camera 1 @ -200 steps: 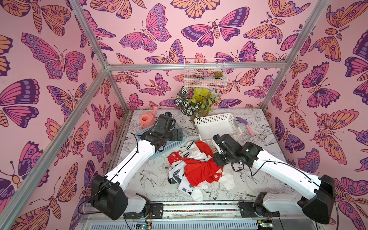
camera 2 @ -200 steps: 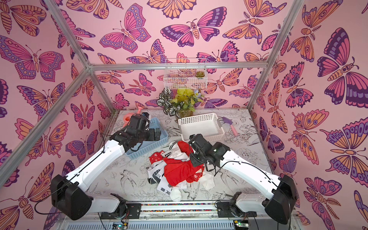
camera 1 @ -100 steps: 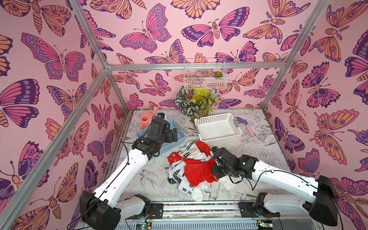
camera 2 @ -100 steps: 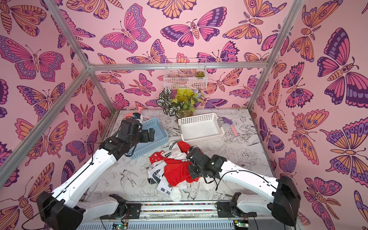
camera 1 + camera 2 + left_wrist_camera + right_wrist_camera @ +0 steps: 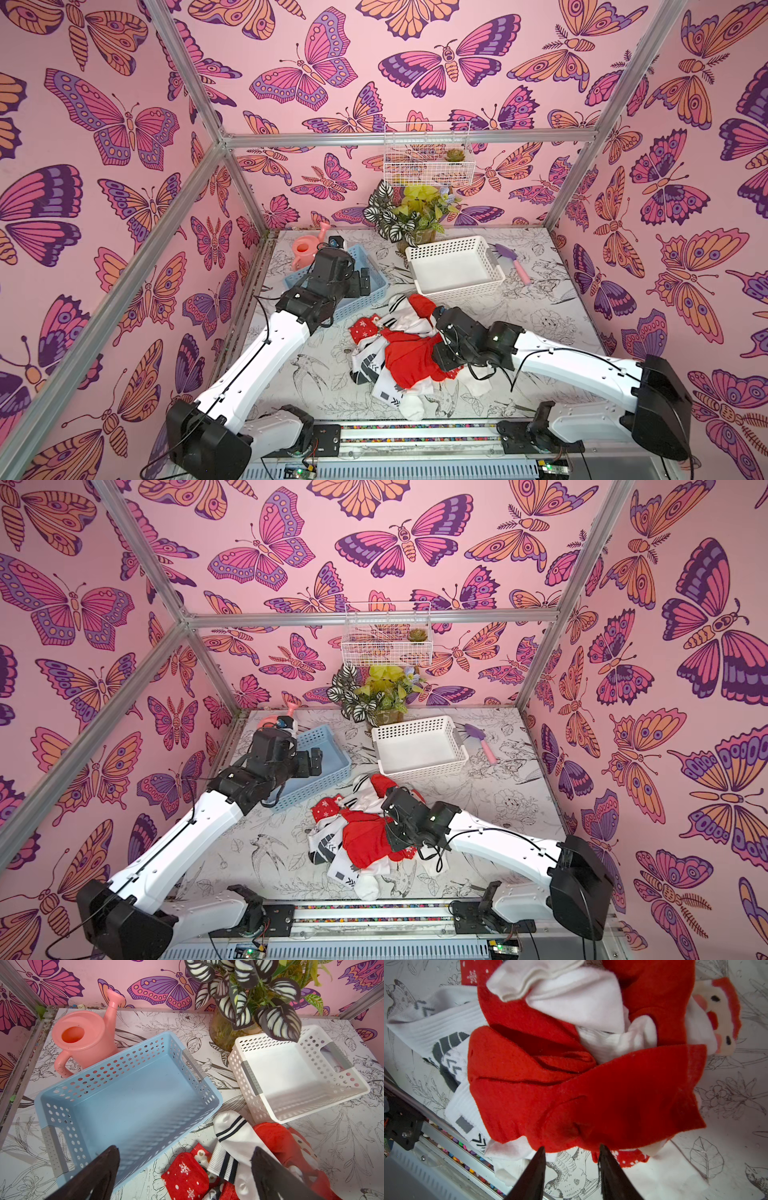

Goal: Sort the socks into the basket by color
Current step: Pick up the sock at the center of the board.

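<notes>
The socks (image 5: 399,353) lie in a mixed heap mid-table, also in the other top view (image 5: 361,841). A wide plain red sock (image 5: 591,1095) is on top, over white socks with black or grey marks. My right gripper (image 5: 572,1148) stands at that sock's near edge, jaws partly open with bare table between them. From above its body (image 5: 451,345) covers the heap's right side. My left gripper (image 5: 185,1155) is wide open and empty, above the blue basket (image 5: 128,1051). Past its fingers lie a snowflaked red sock (image 5: 185,1176) and a striped white sock (image 5: 232,1132). The white basket (image 5: 291,1118) holds nothing.
A pink watering can (image 5: 305,249) stands behind the blue basket (image 5: 374,291). A potted plant (image 5: 411,216) is at the back wall under a wire shelf (image 5: 428,153). A purple trowel (image 5: 513,257) lies right of the white basket (image 5: 453,286).
My right gripper has come down from near the white basket over the heap's right side. The left arm has drawn back a little toward the left, over the blue basket.
</notes>
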You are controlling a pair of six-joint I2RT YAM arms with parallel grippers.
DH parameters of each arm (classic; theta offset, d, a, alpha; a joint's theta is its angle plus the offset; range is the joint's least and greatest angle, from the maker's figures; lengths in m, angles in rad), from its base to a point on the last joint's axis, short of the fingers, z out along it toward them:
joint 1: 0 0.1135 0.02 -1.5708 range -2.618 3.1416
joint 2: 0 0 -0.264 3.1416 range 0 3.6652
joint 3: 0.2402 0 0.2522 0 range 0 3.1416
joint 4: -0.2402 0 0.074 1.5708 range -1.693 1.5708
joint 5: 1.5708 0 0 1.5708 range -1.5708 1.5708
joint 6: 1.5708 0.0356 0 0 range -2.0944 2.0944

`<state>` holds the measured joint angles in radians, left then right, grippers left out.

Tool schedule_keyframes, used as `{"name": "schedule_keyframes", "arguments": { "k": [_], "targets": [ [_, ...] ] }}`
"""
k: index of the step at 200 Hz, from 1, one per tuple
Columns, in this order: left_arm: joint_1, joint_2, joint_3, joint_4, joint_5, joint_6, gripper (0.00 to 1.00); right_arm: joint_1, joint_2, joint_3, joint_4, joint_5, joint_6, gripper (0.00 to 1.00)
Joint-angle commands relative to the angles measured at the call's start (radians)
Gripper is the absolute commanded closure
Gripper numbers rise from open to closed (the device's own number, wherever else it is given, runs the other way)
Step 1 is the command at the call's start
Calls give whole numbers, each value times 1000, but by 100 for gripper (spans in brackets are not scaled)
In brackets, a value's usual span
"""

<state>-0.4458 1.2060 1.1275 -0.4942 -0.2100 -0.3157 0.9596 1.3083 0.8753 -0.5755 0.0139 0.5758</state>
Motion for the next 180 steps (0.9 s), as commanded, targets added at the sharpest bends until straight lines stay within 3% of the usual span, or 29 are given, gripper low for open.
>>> {"name": "schedule_keyframes", "arguments": {
  "k": [1, 120, 149, 180],
  "targets": [
    [-4, -19, -20, 11, -14, 3, 0, 8, 32, 42, 23, -24, -7, 56],
    [-4, -4, -23, 10, -14, 4, 0, 9, 125, 62, 54, -40, -7, 59],
    [-4, -6, -24, 11, -11, 1, 0, 8, 140, 62, 61, -33, -2, 63],
    [-4, -3, -23, 11, -11, 4, 0, 9, 139, 71, 53, -28, -3, 76]
  ]
}}
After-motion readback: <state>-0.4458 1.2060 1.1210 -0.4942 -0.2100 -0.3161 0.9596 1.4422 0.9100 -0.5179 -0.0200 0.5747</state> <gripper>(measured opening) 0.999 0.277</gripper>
